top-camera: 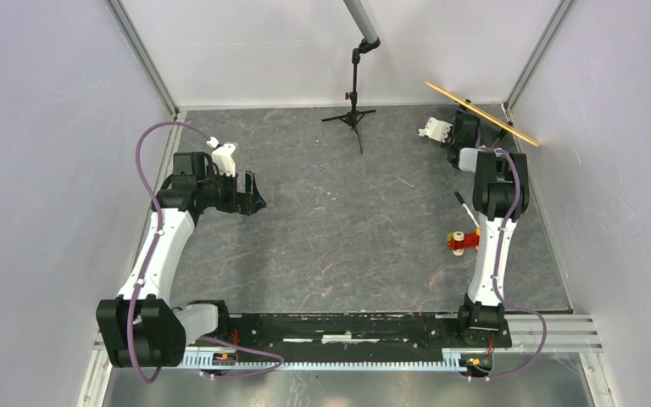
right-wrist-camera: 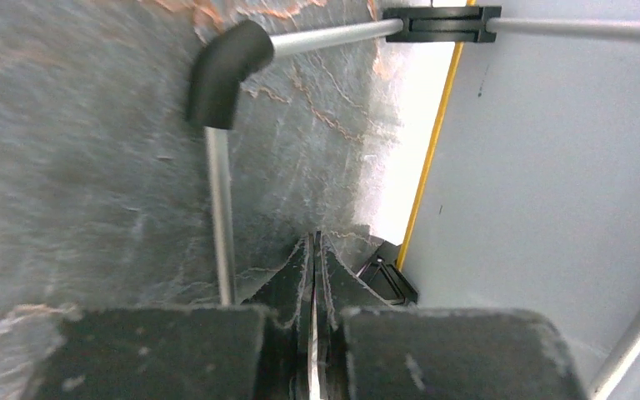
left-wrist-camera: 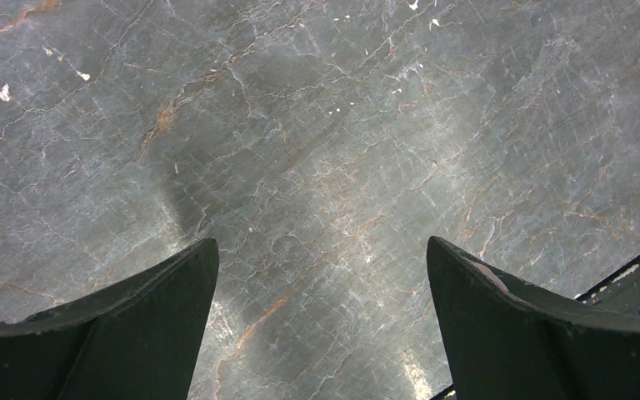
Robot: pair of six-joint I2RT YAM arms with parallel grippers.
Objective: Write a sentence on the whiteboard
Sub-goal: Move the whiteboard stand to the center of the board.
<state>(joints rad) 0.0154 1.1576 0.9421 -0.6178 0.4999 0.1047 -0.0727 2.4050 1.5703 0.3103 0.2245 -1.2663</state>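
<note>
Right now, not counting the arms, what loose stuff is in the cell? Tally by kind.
Whiteboard, seen edge-on at the far right corner: 1
Pen, beside the right arm: 1
Red-and-orange toy: 1
Small black tripod, far middle: 1
Total: 4

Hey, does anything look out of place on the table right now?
Yes. The whiteboard is not lying flat. It stands tipped up on its edge in the far right corner, so the top view shows only its thin orange rim. The right gripper, jaws shut, sits right beside it.
</note>
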